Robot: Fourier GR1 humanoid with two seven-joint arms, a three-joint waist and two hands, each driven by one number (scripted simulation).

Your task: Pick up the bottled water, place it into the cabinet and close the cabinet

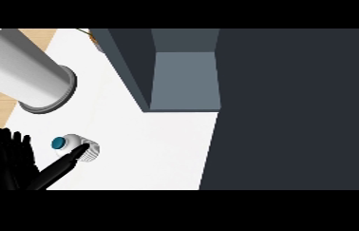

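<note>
Now, down at the seven o'clock corner, a black hand (21, 166) shows with its fingers (15, 142) standing straight and spread, and its thumb (67, 162) stretches out toward two o'clock, the tip lying against the bottled water (77, 148). Nothing is curled round the bottle; the thumb touches its side while the fingers stay apart from it, at the bottle's nine o'clock. Whether this is the left or the right hand, I cannot tell. The bottle stands on the white counter (154, 149), seen from above, blue cap (59, 142) at its nine o'clock edge. Up at ten o'clock a grey cylinder stands on the counter. At twelve o'clock sits the open cabinet (184, 78), its grey floor showing, well apart from the bottle, and a dark cabinet door (288, 106) fills the three o'clock side.
</note>
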